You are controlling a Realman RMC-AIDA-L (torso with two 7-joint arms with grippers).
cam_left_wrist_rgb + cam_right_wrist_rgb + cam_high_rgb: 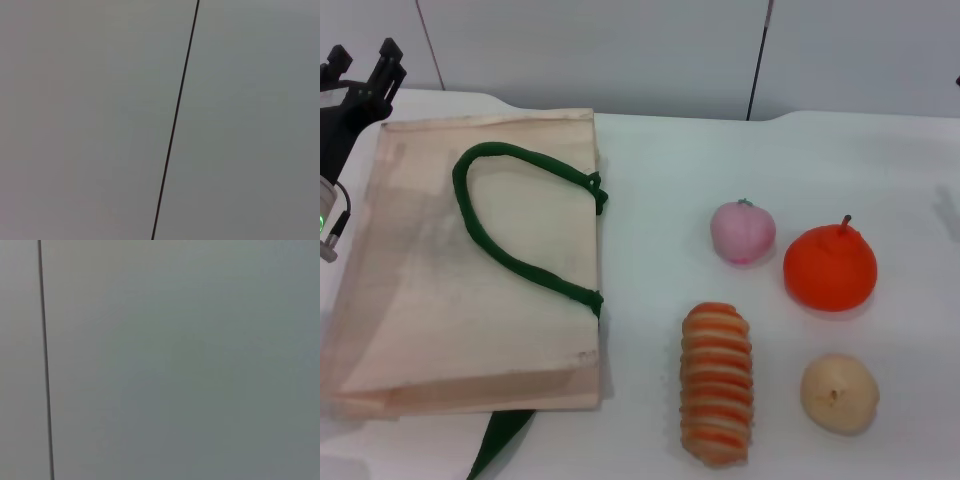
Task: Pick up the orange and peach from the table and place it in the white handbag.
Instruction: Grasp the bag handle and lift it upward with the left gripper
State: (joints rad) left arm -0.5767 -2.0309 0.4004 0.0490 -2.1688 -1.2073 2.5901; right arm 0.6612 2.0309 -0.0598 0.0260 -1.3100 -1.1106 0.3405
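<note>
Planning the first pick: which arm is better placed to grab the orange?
Probably the right. The orange lies on the table's right side beside the peach, while the left gripper sits at the far left past the bag. The right gripper is out of view.

A white table (660,200) fills the head view, carrying five items. A large flat cream-beige cloth tote bag with dark green strap handles (470,270) lies across the left half. At centre right sit a small pale pink round toy peach (742,231) and, just beside it, a glossy bright orange toy fruit (829,267). Lower right lie an orange-and-cream striped oblong roll (716,383) and a beige round dimpled fruit (839,393).
</note>
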